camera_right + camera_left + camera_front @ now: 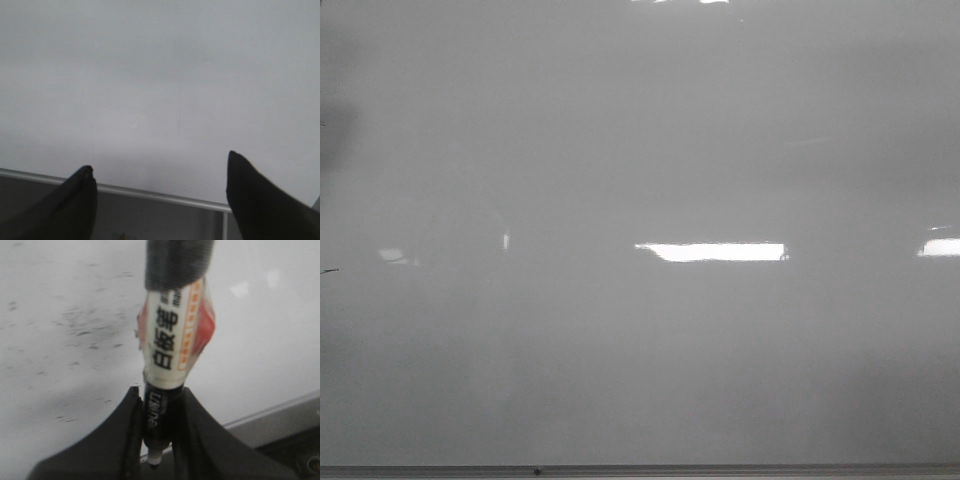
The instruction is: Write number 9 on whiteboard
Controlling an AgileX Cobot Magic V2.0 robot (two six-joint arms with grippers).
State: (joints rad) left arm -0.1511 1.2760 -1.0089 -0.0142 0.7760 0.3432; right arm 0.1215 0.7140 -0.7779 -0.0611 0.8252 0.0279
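Left wrist view: my left gripper [157,405] is squeezed tight on the marker [172,340]. Right gripper [160,190] is wide open w/ nothing in it. Whiteboard [640,150] is blank, no 9 yet. I should press the tip softly & draw slow.

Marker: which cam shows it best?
Left wrist view. The marker fills the middle of the frame, clamped between the left gripper's fingers, its label printing visible against the whiteboard. The front view shows only bare board, no marker. The right wrist view shows the open, empty right gripper and board.
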